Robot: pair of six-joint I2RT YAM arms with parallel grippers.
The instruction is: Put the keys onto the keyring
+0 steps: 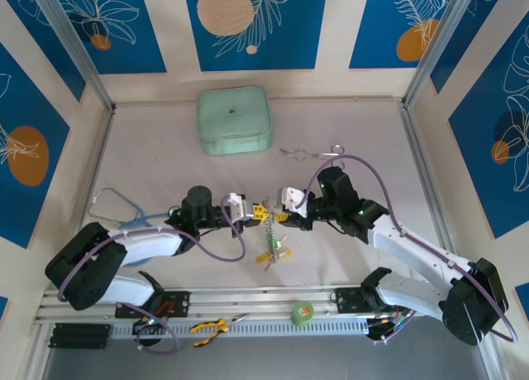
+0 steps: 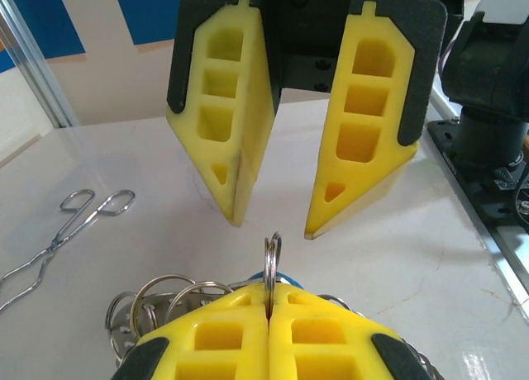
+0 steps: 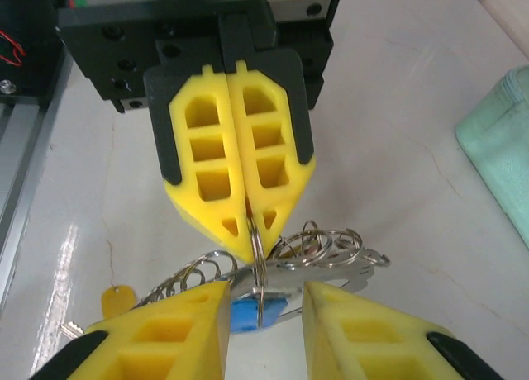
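My left gripper [image 1: 248,211] is shut on the edge of the keyring [image 2: 273,249], a thin double-wire silvery ring that stands edge-on out of its fingertips. Facing it from the right, my right gripper [image 1: 286,205] is open, its yellow fingers [image 2: 240,182] on either side of the ring without touching it. In the right wrist view the keyring [image 3: 261,273] runs from the left gripper [image 3: 252,231] down into the gap of my right gripper [image 3: 264,293]. Below hang keys with a blue tag [image 3: 246,315], a yellow tag [image 3: 118,301] and several small rings [image 3: 331,248].
A mint-green case [image 1: 235,120] sits at the back of the table. Silver forceps [image 1: 312,154] lie behind the right arm. A green tape roll [image 1: 302,313] and yellow-handled pliers [image 1: 208,327] rest on the near rail. Thin looped tubing [image 1: 114,205] lies at the left.
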